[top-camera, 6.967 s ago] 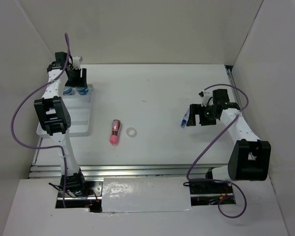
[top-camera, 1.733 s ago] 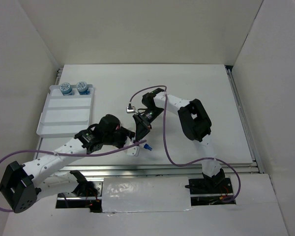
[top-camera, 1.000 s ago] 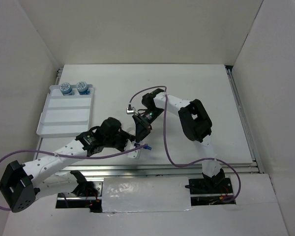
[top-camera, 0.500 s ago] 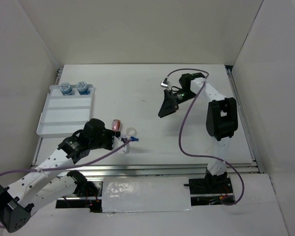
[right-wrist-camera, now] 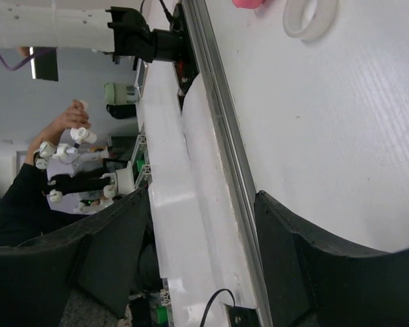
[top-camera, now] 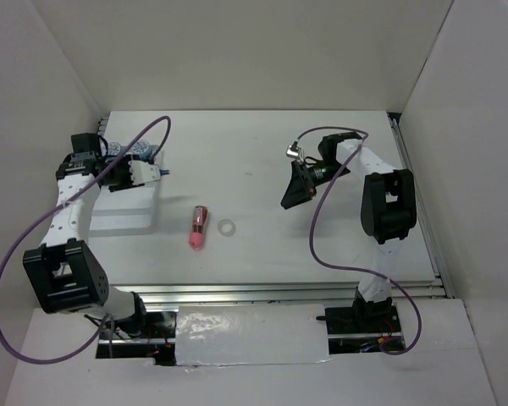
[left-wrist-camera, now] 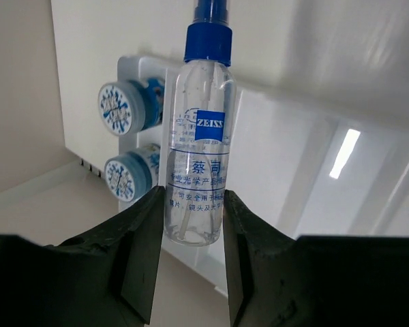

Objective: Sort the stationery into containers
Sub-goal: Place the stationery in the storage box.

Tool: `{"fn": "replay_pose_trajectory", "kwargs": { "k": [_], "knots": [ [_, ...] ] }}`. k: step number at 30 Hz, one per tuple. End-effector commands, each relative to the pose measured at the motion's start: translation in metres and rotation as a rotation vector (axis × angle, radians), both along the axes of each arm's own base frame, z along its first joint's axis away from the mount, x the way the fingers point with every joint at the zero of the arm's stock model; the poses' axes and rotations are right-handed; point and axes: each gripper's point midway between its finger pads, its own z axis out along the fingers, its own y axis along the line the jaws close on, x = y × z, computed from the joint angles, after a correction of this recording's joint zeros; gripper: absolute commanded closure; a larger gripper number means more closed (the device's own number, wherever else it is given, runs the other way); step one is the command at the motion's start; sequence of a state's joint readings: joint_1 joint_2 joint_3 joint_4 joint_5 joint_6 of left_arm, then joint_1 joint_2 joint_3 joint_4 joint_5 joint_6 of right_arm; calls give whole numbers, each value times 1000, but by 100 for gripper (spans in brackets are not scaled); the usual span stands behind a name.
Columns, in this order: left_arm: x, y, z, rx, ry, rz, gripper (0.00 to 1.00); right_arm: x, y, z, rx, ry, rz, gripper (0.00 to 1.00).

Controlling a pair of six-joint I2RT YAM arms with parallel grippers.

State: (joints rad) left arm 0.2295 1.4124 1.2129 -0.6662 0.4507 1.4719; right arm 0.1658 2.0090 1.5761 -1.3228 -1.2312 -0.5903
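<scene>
Pink cylinder (top-camera: 197,227), white ring (top-camera: 227,227) lie on table, near centre. Right jaws wide apart, empty, mid right. Left jaws clamp bottle (left-wrist-camera: 198,136) by lower body, over tray (top-camera: 123,216), far left. Blue pots (left-wrist-camera: 119,109) at tray's far end. Bottle likely light, stiff, slick: hold body, not cap.

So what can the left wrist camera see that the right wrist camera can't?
Only the left wrist view shows the clear bottle with a blue cap, pinched by the left gripper, and two blue pots in the white tray behind it. Only the right wrist view shows the white ring, an edge of the pink cylinder, the table's rail and a person beyond. Both show dark fingers at the bottom. The right gripper is open and holds nothing.
</scene>
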Motion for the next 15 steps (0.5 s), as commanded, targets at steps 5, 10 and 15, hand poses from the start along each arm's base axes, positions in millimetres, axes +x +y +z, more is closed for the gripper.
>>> {"fn": "replay_pose_trajectory", "kwargs": {
  "k": [5,10,15],
  "knots": [
    [43,65,2,169,-92,-117,100,-16,-1,6,3,114,5,30],
    [64,97,-12,203,-106,-67,100,-16,0,2,-2,131,8,30],
    [79,109,-27,215,-94,-53,100,-16,3,-1,-5,145,16,31]
  ]
}}
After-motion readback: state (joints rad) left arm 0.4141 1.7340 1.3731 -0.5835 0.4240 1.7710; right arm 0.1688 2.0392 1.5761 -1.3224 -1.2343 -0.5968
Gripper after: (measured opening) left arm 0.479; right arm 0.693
